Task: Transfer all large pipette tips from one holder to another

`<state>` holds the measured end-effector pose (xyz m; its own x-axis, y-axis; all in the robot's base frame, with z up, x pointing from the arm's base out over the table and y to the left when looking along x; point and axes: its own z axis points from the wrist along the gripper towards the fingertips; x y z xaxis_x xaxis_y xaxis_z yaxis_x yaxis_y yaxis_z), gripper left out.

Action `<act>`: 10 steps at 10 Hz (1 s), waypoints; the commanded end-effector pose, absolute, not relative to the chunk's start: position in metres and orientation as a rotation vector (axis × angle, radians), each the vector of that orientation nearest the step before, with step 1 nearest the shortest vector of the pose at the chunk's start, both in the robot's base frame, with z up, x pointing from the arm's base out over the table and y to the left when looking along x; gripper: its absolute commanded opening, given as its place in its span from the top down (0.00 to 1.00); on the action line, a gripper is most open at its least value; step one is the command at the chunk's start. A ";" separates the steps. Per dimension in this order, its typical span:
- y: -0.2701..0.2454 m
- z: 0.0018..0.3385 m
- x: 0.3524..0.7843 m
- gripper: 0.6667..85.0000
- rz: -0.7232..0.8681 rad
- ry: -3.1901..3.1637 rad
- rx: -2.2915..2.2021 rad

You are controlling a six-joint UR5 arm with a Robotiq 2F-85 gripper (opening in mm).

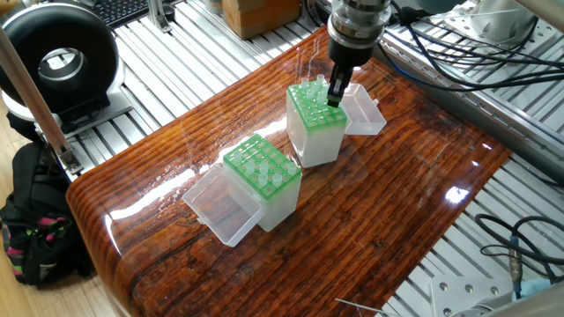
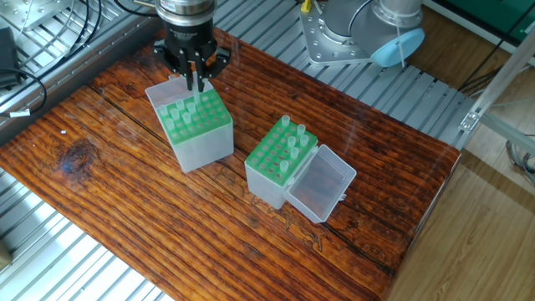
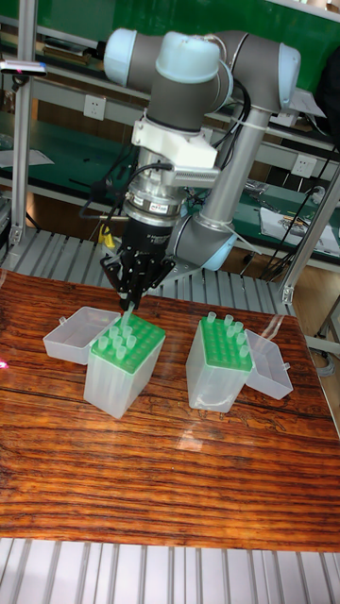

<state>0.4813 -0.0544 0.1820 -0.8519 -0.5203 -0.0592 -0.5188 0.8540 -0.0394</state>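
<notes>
Glossy wooden counter (image 2: 351, 125) carries two clear boxes with green grid racks. Large pipette tips (image 2: 291, 144) stand in the box (image 2: 280, 171) near the counter's middle, and a few more tips (image 2: 185, 111) stand in the box (image 2: 196, 130) by the far edge. Only the tall fixed view shows the arm (image 3: 203, 85) bending down from behind. Its pincer (image 2: 195, 81) points straight down over that box's back corner, fingers narrow; whether they grip a tip, I cannot tell.
</notes>
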 end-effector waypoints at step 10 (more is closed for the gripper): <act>-0.044 0.231 0.461 0.75 -0.019 3.015 -0.831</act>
